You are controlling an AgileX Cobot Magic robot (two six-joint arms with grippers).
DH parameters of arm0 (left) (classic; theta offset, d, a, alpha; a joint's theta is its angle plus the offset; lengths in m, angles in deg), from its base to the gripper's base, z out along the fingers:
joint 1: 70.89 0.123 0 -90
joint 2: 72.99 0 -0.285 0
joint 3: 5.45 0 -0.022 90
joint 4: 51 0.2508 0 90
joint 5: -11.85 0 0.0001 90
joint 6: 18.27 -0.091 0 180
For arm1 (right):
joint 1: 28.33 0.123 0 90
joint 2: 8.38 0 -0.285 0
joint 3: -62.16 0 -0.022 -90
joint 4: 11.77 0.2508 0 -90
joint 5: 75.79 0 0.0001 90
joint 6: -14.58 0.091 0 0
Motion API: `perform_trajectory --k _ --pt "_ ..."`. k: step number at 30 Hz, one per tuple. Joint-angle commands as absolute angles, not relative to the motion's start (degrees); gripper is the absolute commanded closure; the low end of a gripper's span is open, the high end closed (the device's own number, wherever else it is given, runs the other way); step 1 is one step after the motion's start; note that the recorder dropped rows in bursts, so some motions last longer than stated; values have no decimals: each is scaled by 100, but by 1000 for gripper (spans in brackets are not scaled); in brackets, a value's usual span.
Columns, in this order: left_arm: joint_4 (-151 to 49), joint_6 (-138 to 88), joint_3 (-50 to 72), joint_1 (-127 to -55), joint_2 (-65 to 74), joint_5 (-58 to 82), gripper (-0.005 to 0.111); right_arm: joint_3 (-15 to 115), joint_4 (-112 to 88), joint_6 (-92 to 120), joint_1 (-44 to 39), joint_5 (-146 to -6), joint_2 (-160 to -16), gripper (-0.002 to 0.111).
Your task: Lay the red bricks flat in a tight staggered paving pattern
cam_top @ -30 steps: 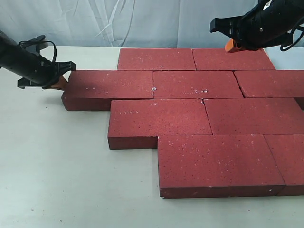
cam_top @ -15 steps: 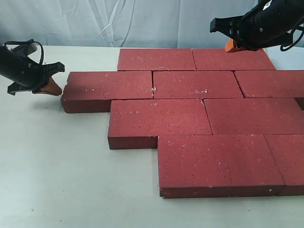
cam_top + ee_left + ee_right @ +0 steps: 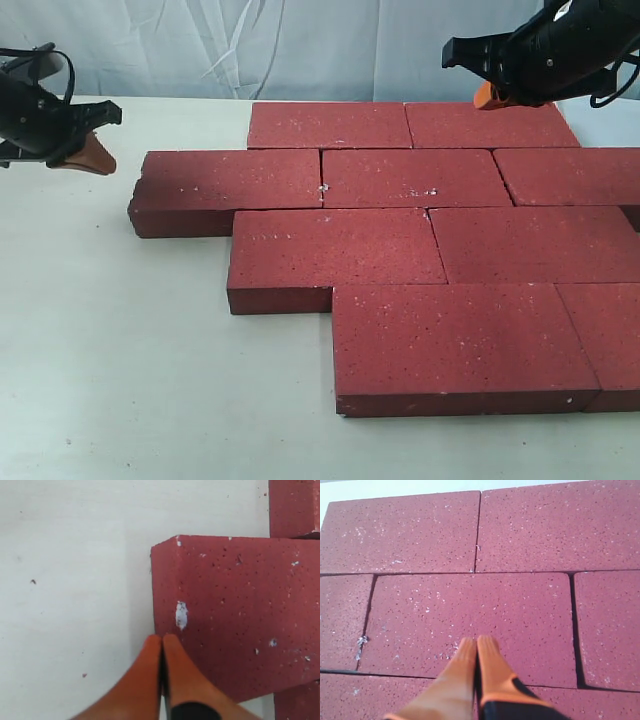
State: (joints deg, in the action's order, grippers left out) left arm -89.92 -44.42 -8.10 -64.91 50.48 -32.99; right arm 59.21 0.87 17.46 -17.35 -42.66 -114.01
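Several dark-red bricks (image 3: 430,245) lie flat in staggered rows, edges close together, on the white table (image 3: 120,360). The leftmost brick (image 3: 230,180) of the second row juts out to the left; the left wrist view shows its end (image 3: 235,610). My left gripper (image 3: 92,158) hovers to the left of that brick, apart from it, orange fingers (image 3: 150,665) pressed together and empty. My right gripper (image 3: 484,95) hangs above the back row of bricks (image 3: 470,610), shut with nothing in it.
A pale cloth backdrop (image 3: 250,45) hangs behind the table. Bare white tabletop lies to the left and front of the bricks. The brick field runs past the right edge of the exterior view.
My left gripper has drawn back from the end of the leftmost brick, moving left and up. The brick stays put. My right arm has not moved.
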Motion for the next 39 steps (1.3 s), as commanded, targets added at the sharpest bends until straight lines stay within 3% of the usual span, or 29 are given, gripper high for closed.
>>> perform_trajectory --k 1,39 --pt "-8668 -4206 -839 -6471 4691 -3467 107 5896 84 1712 -1753 -4361 -11367 109" --pt "-6970 -3690 1779 -6471 868 -1487 107 5896 74 1712 -1753 -4358 -11367 109"
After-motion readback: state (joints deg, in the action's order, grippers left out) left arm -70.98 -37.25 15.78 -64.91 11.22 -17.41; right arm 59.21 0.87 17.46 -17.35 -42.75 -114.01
